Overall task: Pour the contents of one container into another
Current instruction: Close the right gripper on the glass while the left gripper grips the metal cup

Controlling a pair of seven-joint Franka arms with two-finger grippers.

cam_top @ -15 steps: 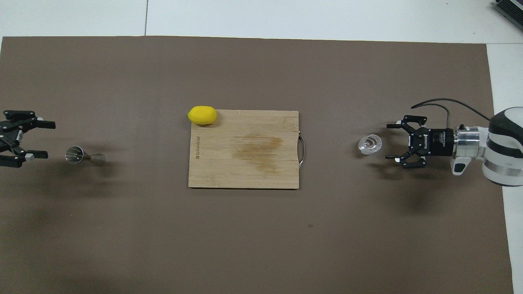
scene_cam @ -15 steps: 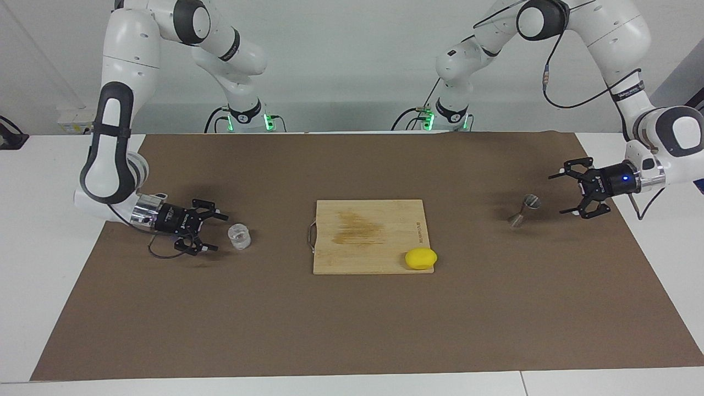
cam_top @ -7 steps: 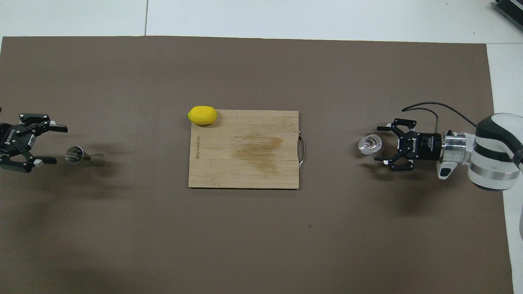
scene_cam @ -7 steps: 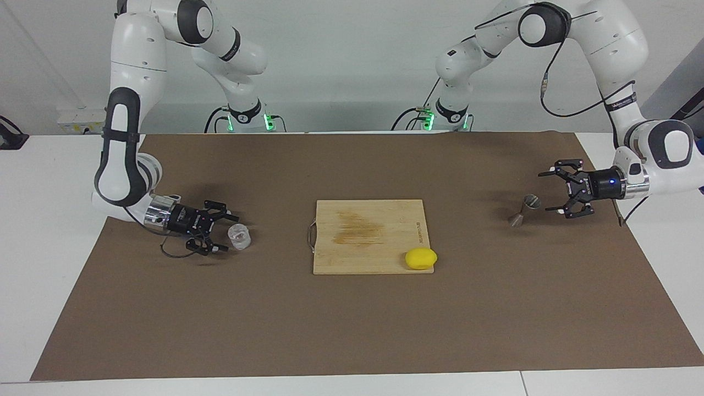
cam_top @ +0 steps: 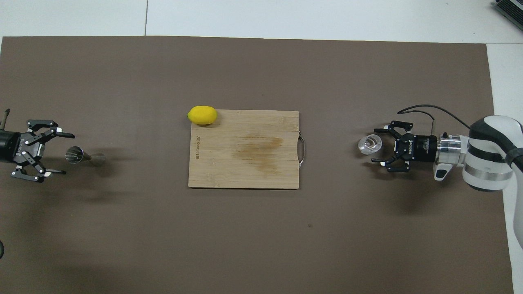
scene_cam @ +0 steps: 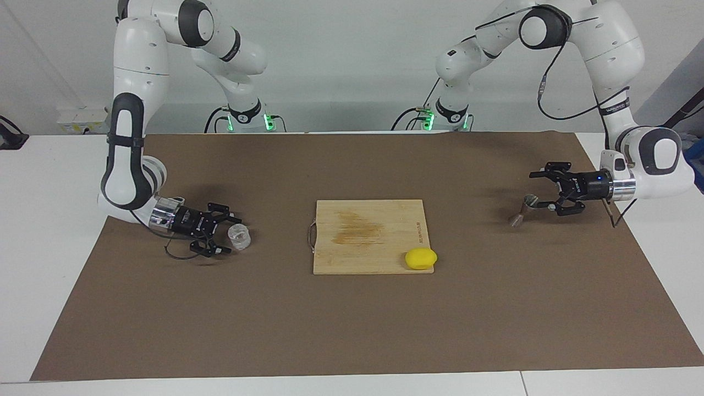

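Two robot arms reach low over a brown mat, each close to a small vessel. Taking the facing view from its left side across: the right gripper lies sideways just above the mat, its fingers spread wide, one on either side of the glass cup without closing on it. A second ago this gripper sat short of the cup; it has since slid forward so its fingertips flank the glass. The cup stands upright on the mat toward the right arm's end of the table, unmoved.

At the middle lies a wooden cutting board with a metal handle, and a lemon rests at its corner farthest from the robots.

Toward the left arm's end, the metal jigger stands upright on the mat. The left gripper, also sideways and spread open, has come lower and nearer than before, its fingertips now above and just short of the jigger's upper cone, holding nothing.
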